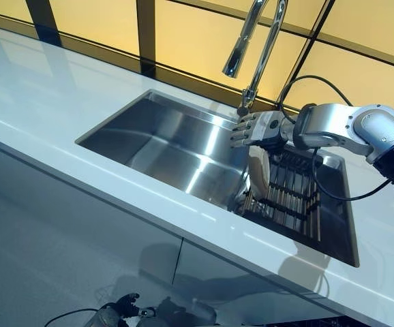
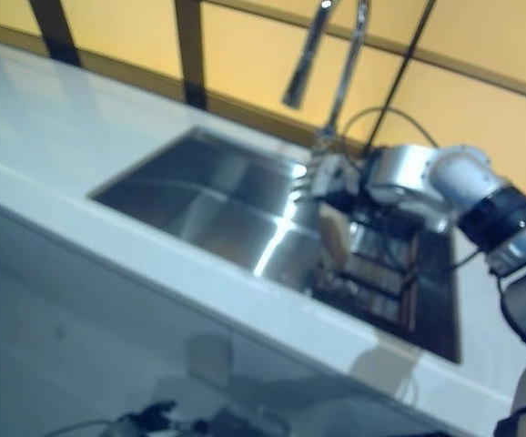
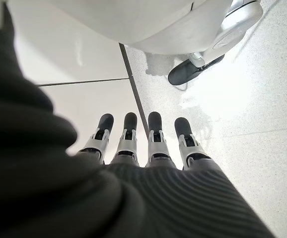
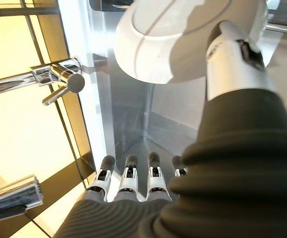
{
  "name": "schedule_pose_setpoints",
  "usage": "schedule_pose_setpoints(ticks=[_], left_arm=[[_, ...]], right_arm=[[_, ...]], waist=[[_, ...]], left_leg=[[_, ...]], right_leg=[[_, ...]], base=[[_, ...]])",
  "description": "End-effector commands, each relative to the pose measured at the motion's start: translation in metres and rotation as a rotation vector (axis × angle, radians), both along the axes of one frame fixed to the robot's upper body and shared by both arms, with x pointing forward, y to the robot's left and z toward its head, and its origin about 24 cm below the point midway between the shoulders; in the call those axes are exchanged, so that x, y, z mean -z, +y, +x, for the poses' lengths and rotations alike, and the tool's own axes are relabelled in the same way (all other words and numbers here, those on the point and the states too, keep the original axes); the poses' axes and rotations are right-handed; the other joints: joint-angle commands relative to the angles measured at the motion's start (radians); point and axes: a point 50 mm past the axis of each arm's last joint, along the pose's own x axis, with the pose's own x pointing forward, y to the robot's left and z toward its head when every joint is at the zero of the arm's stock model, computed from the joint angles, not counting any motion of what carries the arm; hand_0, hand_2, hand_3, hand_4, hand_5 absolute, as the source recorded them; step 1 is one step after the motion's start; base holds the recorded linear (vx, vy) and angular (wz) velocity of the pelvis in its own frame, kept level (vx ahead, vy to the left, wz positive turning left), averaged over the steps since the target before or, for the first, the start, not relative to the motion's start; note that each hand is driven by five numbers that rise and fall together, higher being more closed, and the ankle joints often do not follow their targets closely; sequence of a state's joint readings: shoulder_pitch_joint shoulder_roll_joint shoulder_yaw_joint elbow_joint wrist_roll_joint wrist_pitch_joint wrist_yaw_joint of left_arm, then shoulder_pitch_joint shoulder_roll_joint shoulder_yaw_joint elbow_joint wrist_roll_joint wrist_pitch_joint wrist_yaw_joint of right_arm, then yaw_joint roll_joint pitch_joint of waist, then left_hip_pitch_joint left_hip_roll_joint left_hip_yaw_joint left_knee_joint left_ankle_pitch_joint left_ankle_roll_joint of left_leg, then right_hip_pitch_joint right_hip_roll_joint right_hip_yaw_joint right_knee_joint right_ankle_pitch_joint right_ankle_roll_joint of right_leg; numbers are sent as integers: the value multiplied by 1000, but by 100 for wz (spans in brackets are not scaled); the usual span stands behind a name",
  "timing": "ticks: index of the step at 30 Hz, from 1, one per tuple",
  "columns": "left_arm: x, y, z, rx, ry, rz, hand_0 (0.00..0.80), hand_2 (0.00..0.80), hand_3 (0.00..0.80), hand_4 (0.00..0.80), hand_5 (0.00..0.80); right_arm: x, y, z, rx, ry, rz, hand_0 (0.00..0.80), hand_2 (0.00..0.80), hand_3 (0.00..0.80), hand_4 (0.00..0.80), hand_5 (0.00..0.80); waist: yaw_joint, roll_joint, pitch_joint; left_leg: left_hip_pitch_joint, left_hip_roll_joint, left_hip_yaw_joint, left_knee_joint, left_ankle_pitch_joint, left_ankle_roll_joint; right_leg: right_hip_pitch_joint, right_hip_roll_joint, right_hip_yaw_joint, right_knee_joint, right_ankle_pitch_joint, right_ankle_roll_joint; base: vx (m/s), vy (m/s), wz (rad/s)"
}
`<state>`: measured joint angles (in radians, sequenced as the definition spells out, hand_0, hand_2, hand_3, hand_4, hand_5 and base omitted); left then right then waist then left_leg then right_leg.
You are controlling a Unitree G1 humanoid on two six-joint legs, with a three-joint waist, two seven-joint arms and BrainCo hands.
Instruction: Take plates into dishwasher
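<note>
- While the right hand (image 1: 255, 129) reaches over the sink (image 1: 163, 146), the job looks to be at its first step: taking a plate (image 1: 258, 174) out of the rack (image 1: 289, 194) in the sink's right-hand part.
- That plate stands on edge at the left end of the rack, pale and upright, directly beneath the hand.
- Seen from the right wrist, the fingers (image 4: 128, 178) lie straight and side by side, pointing toward the sink's left end, while the thumb (image 4: 233, 59) is pressed against the plate's white face (image 4: 168, 39). I would call that contact rather than a grip; nothing is closed round the rim.
- Just behind the hand rises the tap (image 1: 251, 48), its spout arching above the sink.
- Down low, off the bench (image 1: 54, 102), the left hand (image 3: 148, 144) hangs with its fingers straight and relaxed toward the floor (image 3: 262, 114), holding nothing.
- No dishwasher shows in any view, so I cannot say where the plate has to go.
- Next, I judge, the fingers must curl over the plate's edge opposite the thumb to make a real pinch, then lift it straight up clear of the rack's bars.
- A thin, smooth plate held on edge may slip or knock the tap on the way up, so the lift wants care.
</note>
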<state>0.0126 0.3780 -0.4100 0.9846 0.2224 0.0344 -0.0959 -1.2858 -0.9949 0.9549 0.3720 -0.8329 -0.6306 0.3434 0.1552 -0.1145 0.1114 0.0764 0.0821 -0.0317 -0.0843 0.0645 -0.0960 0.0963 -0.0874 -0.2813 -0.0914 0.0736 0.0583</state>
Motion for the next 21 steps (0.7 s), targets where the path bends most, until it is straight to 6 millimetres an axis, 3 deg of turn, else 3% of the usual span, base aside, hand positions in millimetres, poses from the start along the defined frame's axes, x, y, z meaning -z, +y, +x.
schedule_pose_setpoints(ticks=[1,21], left_arm=[[3,4,-8,79,58,44,0,0,0,0,0],[3,5,-8,63,65,53,0,0,0,0,0]], right_arm=[[-45,-10,1,63,-127,2,0,0,0,0,0],[-53,9,-4,32,-119,-40,0,0,0,0,0]], waist=[[22,-29,-5],[29,-45,-8]], left_leg=[[10,-4,53,-3,-18,10],[9,-4,52,-3,-17,10]], right_leg=[[56,7,1,4,-43,32],[58,10,0,4,-43,31]], base=[[0,0,0],[0,0,0]])
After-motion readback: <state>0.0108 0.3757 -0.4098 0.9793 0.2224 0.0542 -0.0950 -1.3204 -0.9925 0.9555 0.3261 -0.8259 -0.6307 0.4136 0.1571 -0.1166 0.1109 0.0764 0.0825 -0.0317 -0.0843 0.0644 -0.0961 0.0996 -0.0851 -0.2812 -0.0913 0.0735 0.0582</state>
